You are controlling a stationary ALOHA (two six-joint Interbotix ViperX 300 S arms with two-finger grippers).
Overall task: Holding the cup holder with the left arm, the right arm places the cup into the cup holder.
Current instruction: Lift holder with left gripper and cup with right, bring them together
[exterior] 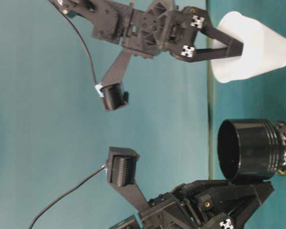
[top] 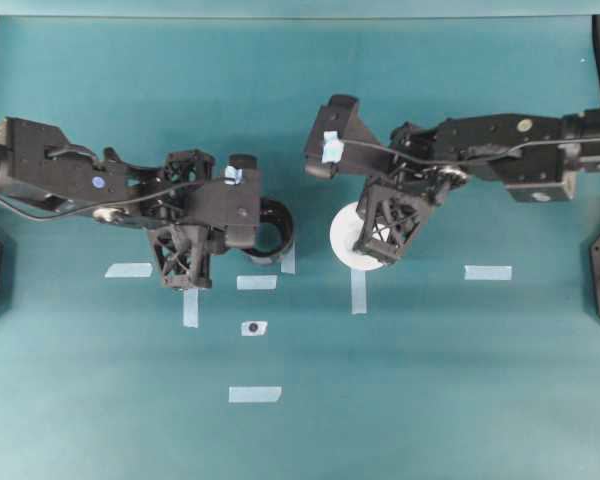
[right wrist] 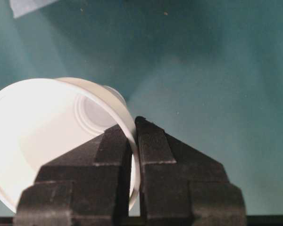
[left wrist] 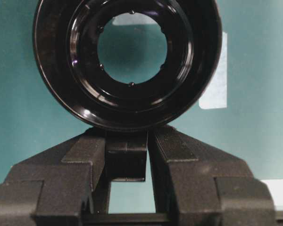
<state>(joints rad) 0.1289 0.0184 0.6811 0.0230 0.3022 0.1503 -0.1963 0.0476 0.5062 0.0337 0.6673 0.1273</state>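
The cup holder (top: 278, 228) is a glossy black cylinder standing open end up, seen from the side in the table-level view (exterior: 252, 150). My left gripper (top: 242, 232) is shut on its small handle tab (left wrist: 126, 155), with the holder's mouth (left wrist: 127, 61) just beyond the fingers. The white cup (top: 344, 238) is to the right of the holder, apart from it. My right gripper (top: 378, 238) is shut on the cup's rim wall (right wrist: 132, 127), one finger inside, one outside. The cup (exterior: 250, 47) is slightly tilted; I cannot tell whether its base touches the table.
Several pale blue tape strips lie on the teal table, among them one at the left (top: 128, 270), one below the cup (top: 358, 292), one at the right (top: 488, 272) and one near the front (top: 255, 394). A small dark mark (top: 253, 327) sits on a tape patch.
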